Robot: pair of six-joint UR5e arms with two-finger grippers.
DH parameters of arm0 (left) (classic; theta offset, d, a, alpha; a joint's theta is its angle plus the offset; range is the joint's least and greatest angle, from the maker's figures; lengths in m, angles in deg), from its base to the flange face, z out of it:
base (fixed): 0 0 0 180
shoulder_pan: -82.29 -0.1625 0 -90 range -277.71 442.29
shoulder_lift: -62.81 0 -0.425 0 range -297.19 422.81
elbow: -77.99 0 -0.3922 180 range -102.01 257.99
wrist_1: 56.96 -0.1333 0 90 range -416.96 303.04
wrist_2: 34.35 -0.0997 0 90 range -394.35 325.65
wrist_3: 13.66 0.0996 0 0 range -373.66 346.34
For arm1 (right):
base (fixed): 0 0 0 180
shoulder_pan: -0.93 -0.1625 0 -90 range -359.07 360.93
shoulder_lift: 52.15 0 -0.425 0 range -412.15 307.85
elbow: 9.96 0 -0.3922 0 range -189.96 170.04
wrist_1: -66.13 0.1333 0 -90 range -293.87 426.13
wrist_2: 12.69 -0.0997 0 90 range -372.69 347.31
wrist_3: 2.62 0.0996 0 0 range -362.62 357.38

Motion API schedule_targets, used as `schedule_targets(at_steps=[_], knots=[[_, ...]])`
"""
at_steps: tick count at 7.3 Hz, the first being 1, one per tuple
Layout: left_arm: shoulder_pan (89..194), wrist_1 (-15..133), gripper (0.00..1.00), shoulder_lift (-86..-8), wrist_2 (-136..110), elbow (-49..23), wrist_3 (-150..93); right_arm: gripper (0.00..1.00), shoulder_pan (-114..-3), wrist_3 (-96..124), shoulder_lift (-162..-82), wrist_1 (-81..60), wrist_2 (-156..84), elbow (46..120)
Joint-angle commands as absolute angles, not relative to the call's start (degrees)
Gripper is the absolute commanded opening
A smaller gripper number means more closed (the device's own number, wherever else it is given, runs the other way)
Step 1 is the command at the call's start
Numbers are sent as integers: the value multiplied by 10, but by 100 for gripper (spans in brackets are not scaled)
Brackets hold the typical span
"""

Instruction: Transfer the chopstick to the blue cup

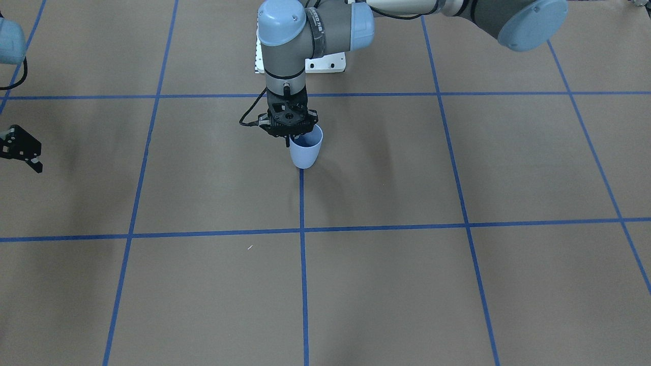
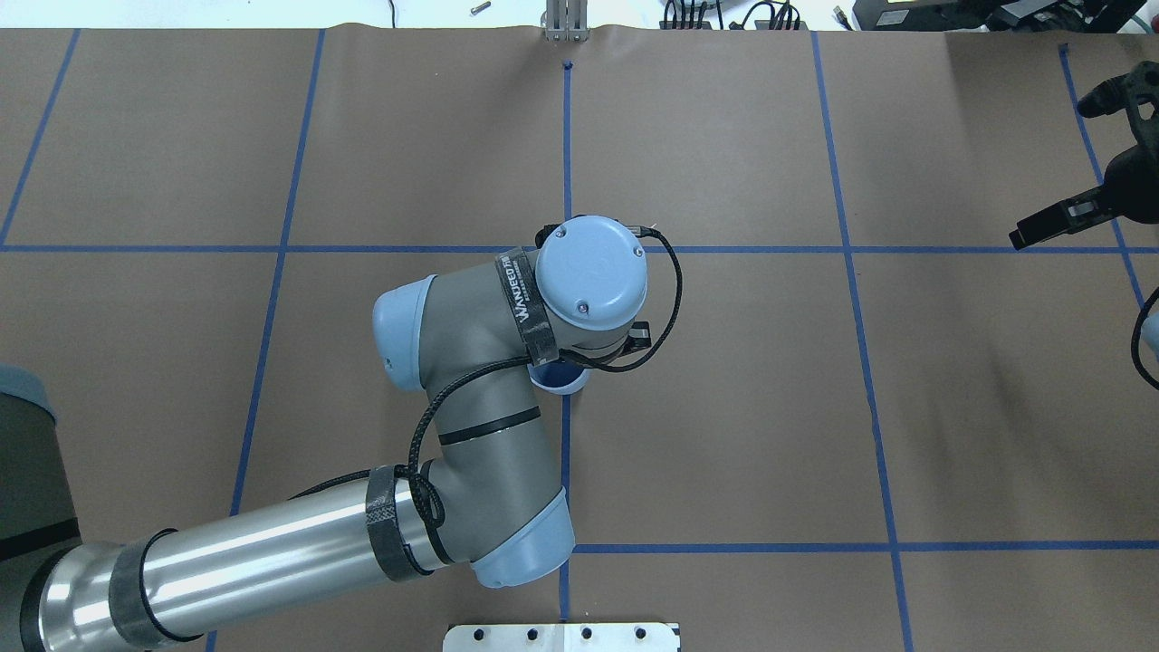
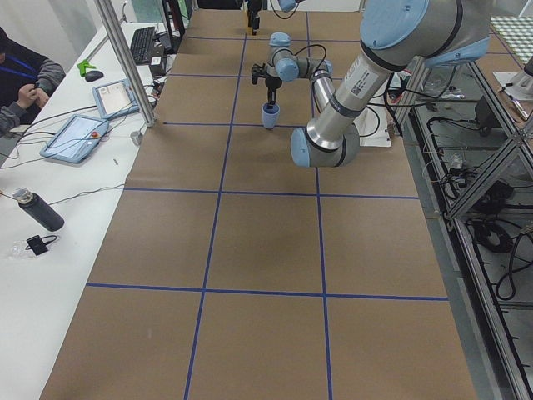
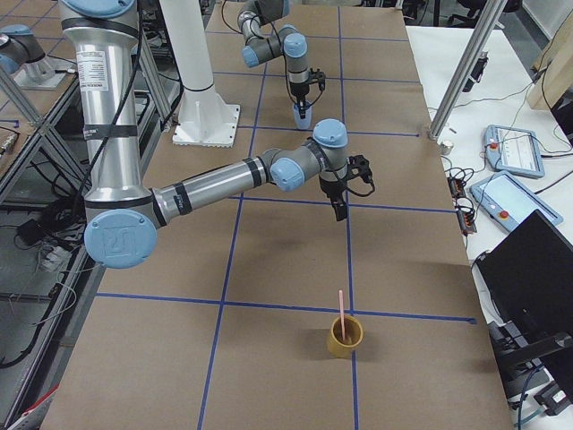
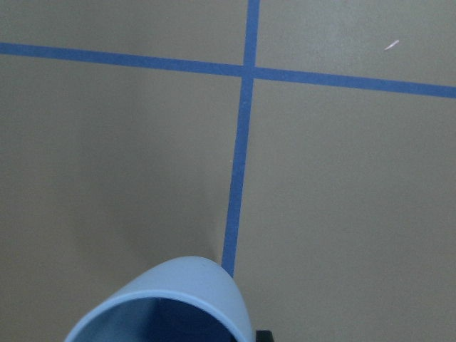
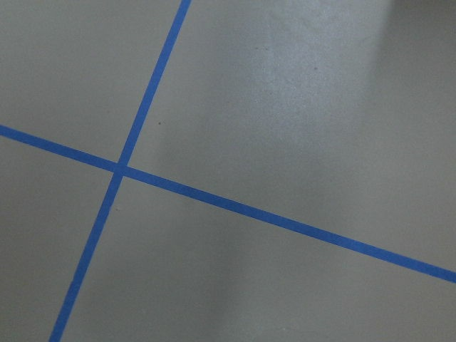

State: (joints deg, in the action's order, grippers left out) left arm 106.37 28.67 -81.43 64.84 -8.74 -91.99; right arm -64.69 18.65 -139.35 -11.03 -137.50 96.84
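Observation:
The blue cup (image 1: 306, 151) stands on the brown table near a blue tape line, and also shows in the overhead view (image 2: 560, 378) and the left wrist view (image 5: 185, 296). My left gripper (image 1: 291, 138) points straight down at the cup's rim and looks shut on it. A pale pink chopstick (image 4: 340, 309) stands upright in a yellow-brown cup (image 4: 345, 338), seen only in the exterior right view, far from both grippers. My right gripper (image 4: 338, 208) hangs empty above the table and looks open.
The brown paper table (image 1: 407, 284) carries a grid of blue tape lines. A white base plate (image 1: 325, 63) lies behind the left arm. Tablets and cables lie on the white side bench (image 4: 515, 161).

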Motion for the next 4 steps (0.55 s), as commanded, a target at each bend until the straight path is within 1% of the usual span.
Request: schedule_targets(at_steps=[1,2,3,4], knots=[[1064,286,98,-817,642,-93,-917,100,-646,186,-1393,-110,-1375,968],[1068,285,98,-815,637,-119,-914,100,-646,186,-1392,-110,-1375,968],[1098,276,98,-813,644,-162,-900,100,-646,186,-1391,-110,-1376,967],[1139,264,98,-800,684,-190,-875,100,-647,186,-1391,-110,-1375,967]])
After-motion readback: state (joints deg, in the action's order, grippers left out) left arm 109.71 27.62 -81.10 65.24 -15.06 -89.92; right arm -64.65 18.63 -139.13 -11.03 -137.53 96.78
